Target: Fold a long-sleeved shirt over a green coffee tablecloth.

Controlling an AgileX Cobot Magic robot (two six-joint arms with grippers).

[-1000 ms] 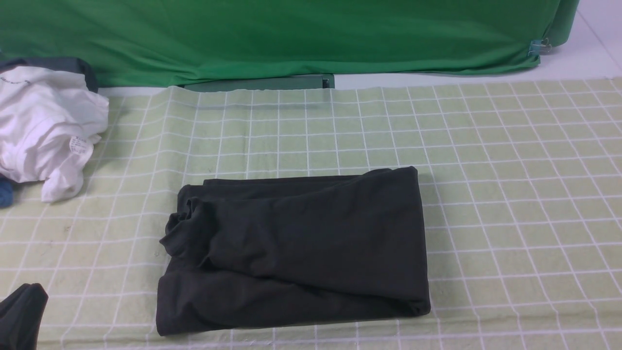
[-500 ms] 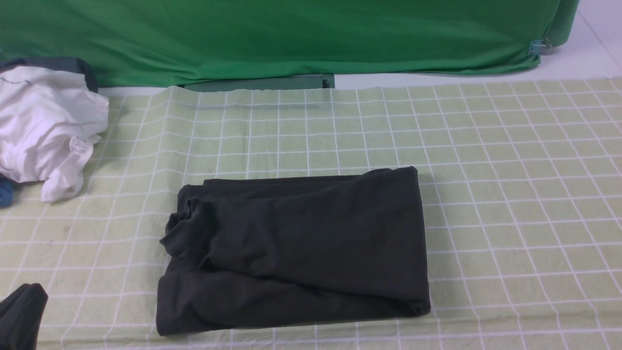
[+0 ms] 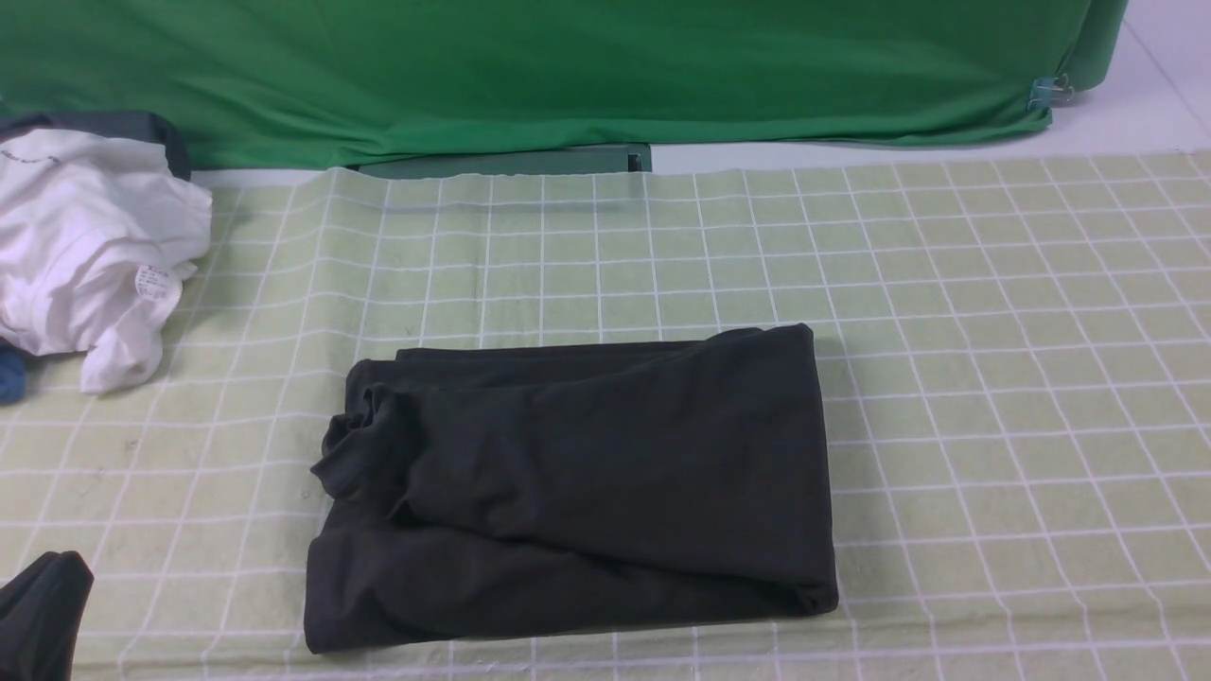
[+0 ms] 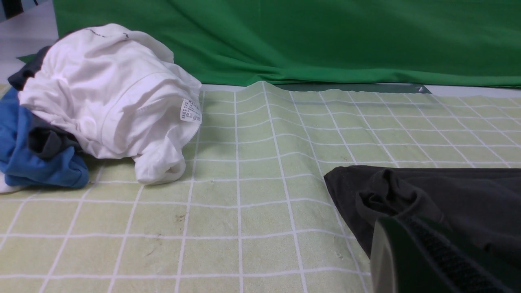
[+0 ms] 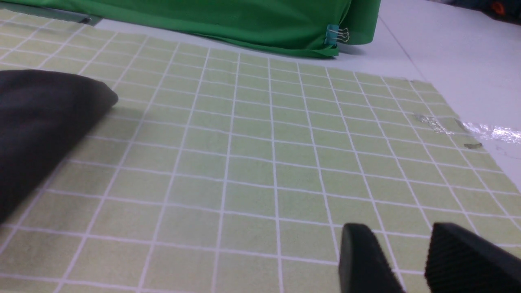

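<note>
The black long-sleeved shirt (image 3: pixel 577 482) lies folded into a rough rectangle on the pale green coffee tablecloth (image 3: pixel 993 378) with its white grid. No print shows on it. My left gripper (image 3: pixel 38 615) hovers at the near left corner, apart from the shirt. In the left wrist view that gripper (image 4: pixel 407 244) is shut with nothing in it, and the shirt's bunched edge (image 4: pixel 447 195) lies just beyond. My right gripper (image 5: pixel 401 232) hovers open over bare tablecloth (image 5: pixel 252 162), well away from the shirt's corner (image 5: pixel 36 118). It does not show in the front view.
A crumpled white garment (image 3: pixel 90 255) with a label lies at the far left, over blue cloth (image 4: pixel 28 162). A plain green backdrop (image 3: pixel 568 76) hangs behind, held by a clip (image 3: pixel 1045 92). Clear tape (image 5: pixel 488 132) holds the tablecloth's edge to the white table.
</note>
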